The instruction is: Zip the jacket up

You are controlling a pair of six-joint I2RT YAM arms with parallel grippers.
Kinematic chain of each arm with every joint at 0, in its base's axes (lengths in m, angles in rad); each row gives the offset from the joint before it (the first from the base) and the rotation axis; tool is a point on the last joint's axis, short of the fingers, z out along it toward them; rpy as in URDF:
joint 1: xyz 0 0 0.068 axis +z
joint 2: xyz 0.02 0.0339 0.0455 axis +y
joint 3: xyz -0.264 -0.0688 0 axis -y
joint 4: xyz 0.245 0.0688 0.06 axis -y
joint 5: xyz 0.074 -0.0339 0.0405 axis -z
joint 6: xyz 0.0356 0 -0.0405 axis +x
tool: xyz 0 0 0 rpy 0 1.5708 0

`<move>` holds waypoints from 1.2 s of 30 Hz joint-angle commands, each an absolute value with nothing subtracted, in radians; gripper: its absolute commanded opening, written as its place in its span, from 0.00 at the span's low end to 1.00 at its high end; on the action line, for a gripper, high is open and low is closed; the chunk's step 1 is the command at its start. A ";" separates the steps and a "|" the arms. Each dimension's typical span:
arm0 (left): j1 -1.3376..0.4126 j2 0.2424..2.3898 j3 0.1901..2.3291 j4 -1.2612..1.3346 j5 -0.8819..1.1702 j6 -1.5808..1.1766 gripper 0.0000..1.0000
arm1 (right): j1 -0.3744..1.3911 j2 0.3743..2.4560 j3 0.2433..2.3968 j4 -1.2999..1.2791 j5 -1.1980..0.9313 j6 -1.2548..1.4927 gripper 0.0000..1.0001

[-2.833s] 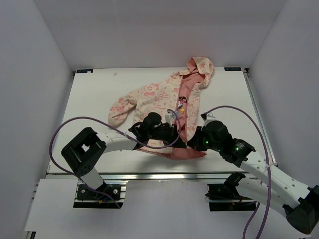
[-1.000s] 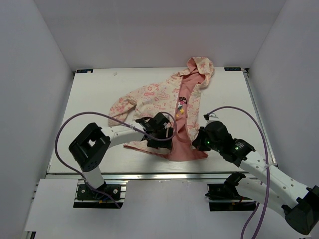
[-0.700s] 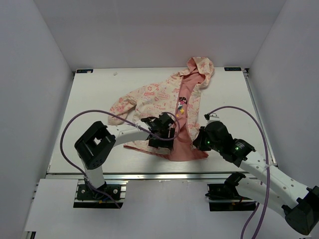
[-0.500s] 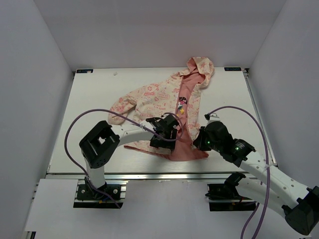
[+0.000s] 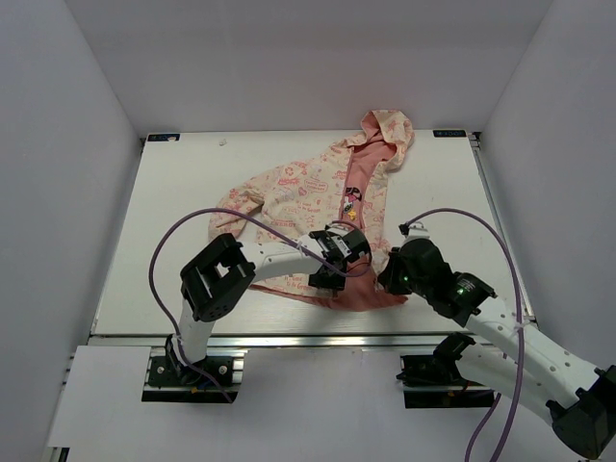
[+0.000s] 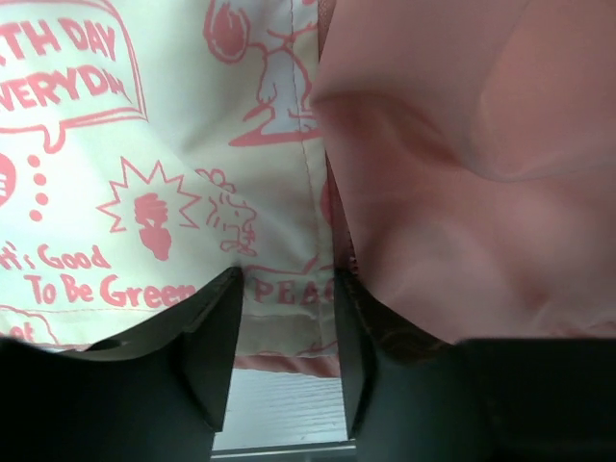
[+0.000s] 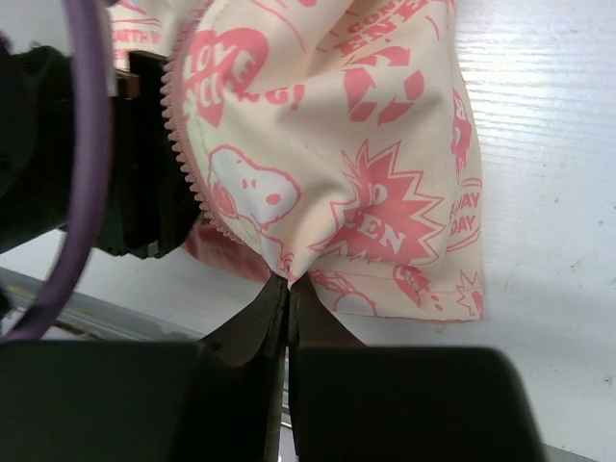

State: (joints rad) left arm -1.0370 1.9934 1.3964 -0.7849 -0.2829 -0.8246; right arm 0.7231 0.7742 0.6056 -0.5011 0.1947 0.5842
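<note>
The jacket lies open on the white table, cream print outside, salmon lining showing down the middle, hood at the far end. My left gripper sits at the hem by the front opening. In the left wrist view its jaws stand apart around the printed front panel's bottom corner, with the lining to the right. My right gripper is shut on the other front panel's lower corner, and the cream fabric with its pink zipper teeth bunches up above the jaws.
The table's front rail runs just below both grippers. Purple cables loop over each arm. The left gripper's black fingers stand close beside the zipper edge in the right wrist view. White walls enclose the table.
My left gripper has slid right along the hem to the front opening, and its jaws have opened around the panel's corner. The right gripper has kept its pinch and barely moved.
</note>
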 commanded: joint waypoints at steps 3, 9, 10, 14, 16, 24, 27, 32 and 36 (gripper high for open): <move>-1.040 2.028 1.359 -0.877 -0.363 -0.847 0.49 | 0.723 0.807 0.594 -0.522 0.262 0.587 0.00; -1.037 2.008 1.353 -0.896 -0.396 -0.848 0.28 | 0.700 0.830 0.604 -0.554 0.336 0.588 0.00; -1.035 2.009 1.350 -0.893 -0.390 -0.847 0.25 | 0.695 0.830 0.604 -0.555 0.336 0.581 0.00; -1.029 1.997 1.348 -0.887 -0.370 -0.847 0.07 | 0.683 0.833 0.600 -0.551 0.331 0.574 0.00; -1.028 1.977 1.347 -0.881 -0.371 -0.842 0.11 | 0.675 0.844 0.597 -0.551 0.330 0.569 0.00; -0.986 1.875 1.309 -0.923 -0.406 -0.831 0.22 | 0.563 0.882 0.595 -0.584 0.345 0.560 0.00; -0.963 1.830 1.269 -0.919 -0.405 -0.827 0.24 | 0.526 0.890 0.594 -0.587 0.341 0.560 0.00; -0.934 1.775 1.224 -0.913 -0.396 -0.819 0.11 | 0.488 0.910 0.598 -0.589 0.339 0.558 0.00; -0.919 1.743 1.193 -0.906 -0.385 -0.804 0.05 | 0.472 0.914 0.603 -0.601 0.356 0.564 0.00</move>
